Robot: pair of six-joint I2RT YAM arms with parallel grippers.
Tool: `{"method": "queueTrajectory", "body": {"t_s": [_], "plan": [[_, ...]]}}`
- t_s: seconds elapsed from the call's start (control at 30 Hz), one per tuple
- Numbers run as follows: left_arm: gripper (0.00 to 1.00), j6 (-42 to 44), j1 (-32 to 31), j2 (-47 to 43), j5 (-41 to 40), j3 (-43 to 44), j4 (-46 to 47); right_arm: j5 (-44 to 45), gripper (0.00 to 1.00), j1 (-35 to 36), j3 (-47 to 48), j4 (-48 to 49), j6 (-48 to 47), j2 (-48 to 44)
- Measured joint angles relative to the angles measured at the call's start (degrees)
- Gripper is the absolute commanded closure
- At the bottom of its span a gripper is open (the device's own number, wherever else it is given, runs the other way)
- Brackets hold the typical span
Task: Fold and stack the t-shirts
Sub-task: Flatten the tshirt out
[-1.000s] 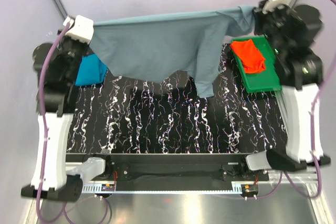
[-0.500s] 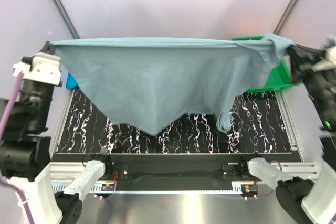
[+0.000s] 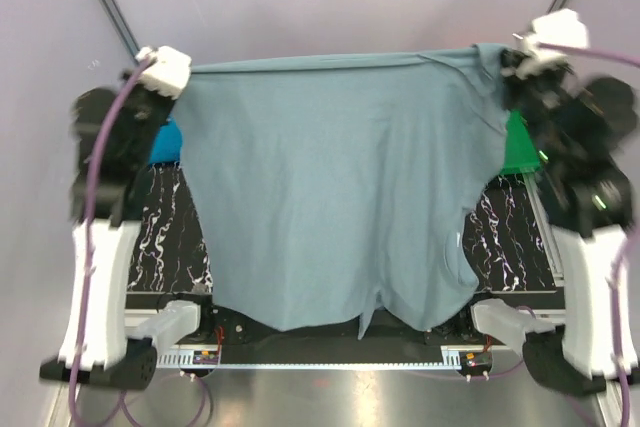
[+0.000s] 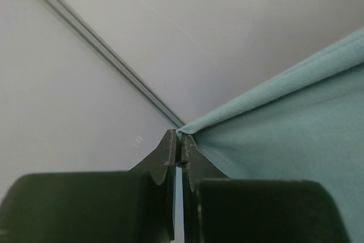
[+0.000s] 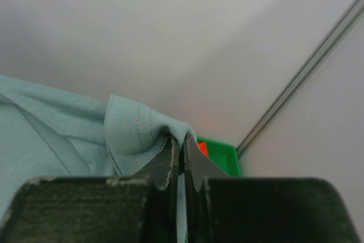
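The grey-blue t-shirt [image 3: 330, 187] hangs spread in the air between both grippers, covering most of the table. My left gripper [image 3: 178, 75] is shut on its left top corner, seen in the left wrist view [image 4: 180, 136] pinching the cloth [image 4: 284, 129]. My right gripper [image 3: 503, 59] is shut on the right top corner, seen in the right wrist view [image 5: 181, 140] with cloth [image 5: 131, 132] bunched over the fingers. The teal-blue shirt [image 3: 166, 143] peeks out at the left, folded. The orange-red shirt [image 5: 202, 148] shows as a sliver in the green tray.
A green tray [image 3: 518, 145] stands at the right back, mostly hidden behind the hanging shirt and right arm; it also shows in the right wrist view [image 5: 219, 160]. The black marbled mat [image 3: 170, 237] covers the table. White walls enclose the back and sides.
The grippers have swung the grey-blue shirt, still stretched taut between them. It now hangs lower towards the near edge, hiding the tray's orange-red shirt in the top view.
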Motion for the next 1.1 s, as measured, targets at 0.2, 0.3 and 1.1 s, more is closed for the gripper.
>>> {"method": "queueTrajectory", "body": {"t_s": [0.2, 0.3, 1.1], "plan": [[1.00, 2.73, 0.00, 13.53, -3.06, -13.40, 2.62, 1.84, 1.00, -1.01, -12.09, 10.47, -2.38, 14.91], [1.00, 5.42, 0.09, 19.17, -3.32, -18.95, 4.76, 1.70, 1.00, -1.66, -17.09, 12.72, -2.93, 20.96], [1.00, 20.37, 1.46, 53.68, -10.56, -4.07, 28.87, 1.31, 1.00, -2.01, 0.59, 20.81, -4.37, 58.07]]}}
